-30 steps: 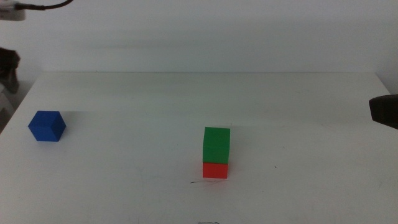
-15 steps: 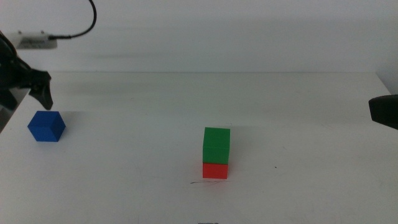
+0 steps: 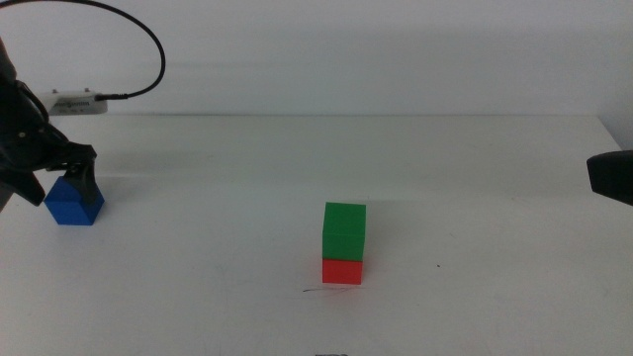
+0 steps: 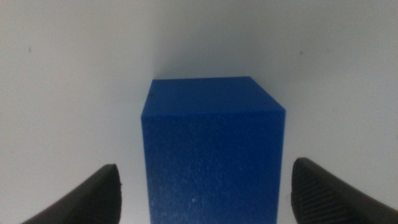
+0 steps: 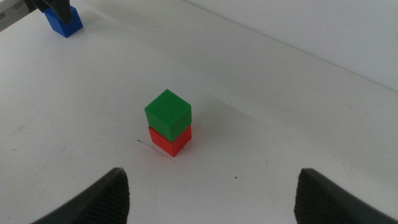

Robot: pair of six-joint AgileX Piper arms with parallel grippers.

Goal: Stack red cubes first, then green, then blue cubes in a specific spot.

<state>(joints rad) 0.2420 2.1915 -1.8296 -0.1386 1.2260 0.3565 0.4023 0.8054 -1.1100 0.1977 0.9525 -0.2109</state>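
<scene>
Blue cube (image 4: 211,149) on the bench, straddled by the spread left end effector (image 4: 205,193) for pickup; green cube (image 3: 344,229) already tops red cube (image 3: 342,270); right end effector (image 5: 211,199) waits spread.

Legible text, labels, brands, numbers, signs: none that I can read from my station. Cube faces plain; white tabletop (image 3: 475,198) carries no readable marking.
</scene>
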